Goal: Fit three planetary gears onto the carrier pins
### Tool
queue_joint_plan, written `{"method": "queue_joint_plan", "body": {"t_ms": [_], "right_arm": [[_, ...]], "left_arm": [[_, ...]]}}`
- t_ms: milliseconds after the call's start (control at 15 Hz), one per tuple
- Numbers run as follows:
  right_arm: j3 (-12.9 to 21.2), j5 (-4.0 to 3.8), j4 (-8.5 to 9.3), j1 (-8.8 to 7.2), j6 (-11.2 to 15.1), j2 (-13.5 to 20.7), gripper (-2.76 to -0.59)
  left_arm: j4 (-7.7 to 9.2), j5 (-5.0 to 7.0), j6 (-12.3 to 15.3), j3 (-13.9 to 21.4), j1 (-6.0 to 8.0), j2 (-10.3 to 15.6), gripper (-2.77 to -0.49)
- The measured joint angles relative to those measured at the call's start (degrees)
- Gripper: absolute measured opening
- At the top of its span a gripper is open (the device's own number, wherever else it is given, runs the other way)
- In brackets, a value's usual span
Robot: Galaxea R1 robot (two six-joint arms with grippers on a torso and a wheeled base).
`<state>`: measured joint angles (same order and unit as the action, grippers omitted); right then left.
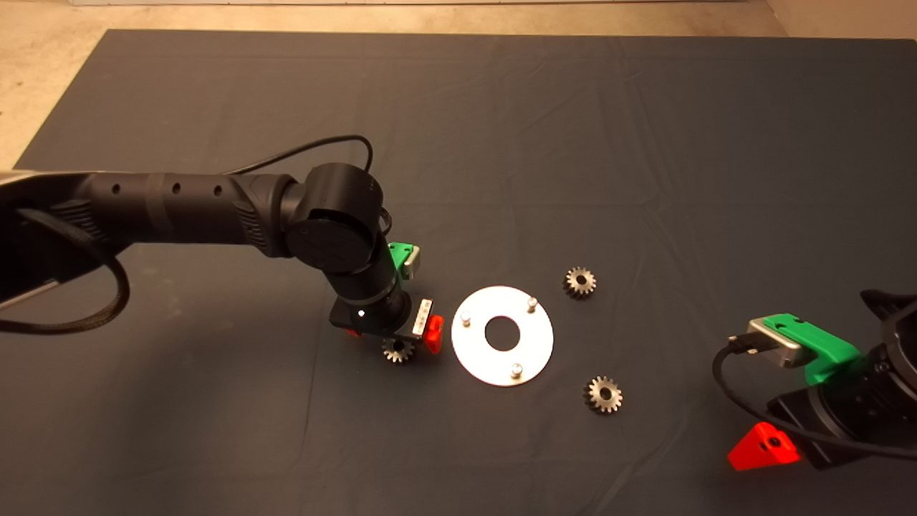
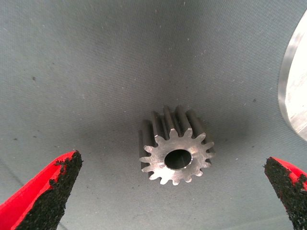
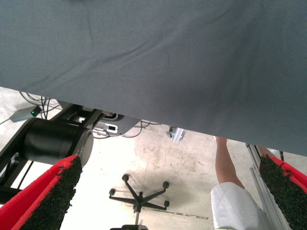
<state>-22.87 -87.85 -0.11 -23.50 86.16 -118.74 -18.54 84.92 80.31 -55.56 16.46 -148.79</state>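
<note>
Silvery-grey metal describes all three small spur gears, each with a round central bore. One gear [image 1: 398, 350] lies on the dark mat [image 1: 501, 107] just left of the flat round silver disc [image 1: 526, 358], directly beneath the left gripper [image 2: 177, 191], whose red fingers [image 2: 43, 196] are spread wide on either side of it without touching. Three short silvery studs [image 1: 466, 317] stand in a triangle on the disc around its large central hole, all bare. A second gear [image 1: 579, 282] sits to the disc's upper right, a third [image 1: 603, 394] to its lower right, both apart from it. The right gripper [image 3: 168, 196] waits at the mat's lower right edge, fingers spread; its wrist view shows floor, a chair base and a person's leg [image 3: 225, 163].
</note>
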Motion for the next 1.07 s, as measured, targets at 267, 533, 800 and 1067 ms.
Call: {"method": "queue_joint_plan", "body": {"t_ms": [267,533,800,1067], "right_arm": [[0.0,-0.02,0.00,0.02,-0.1,0.0,-0.61],[0.0,0.00,-0.01,0.02,-0.1,0.0,-0.61],[0.0,-0.05,-0.02,0.02,-0.1,-0.7,-0.61],[0.0,0.00,-0.02,0.02,-0.1,-1.5,-0.61]], "left_arm": [[-0.61,0.17,0.0,-0.1,-0.09,-0.1,-0.50],[-0.77,0.18,0.0,-0.1,-0.09,-0.3,-0.50],[-1.24,0.22,0.0,-0.3,-0.26,-0.5,-0.50],[-2.07,1.41,-0.1,-0.5,-2.71,-0.6,-0.50]]}}
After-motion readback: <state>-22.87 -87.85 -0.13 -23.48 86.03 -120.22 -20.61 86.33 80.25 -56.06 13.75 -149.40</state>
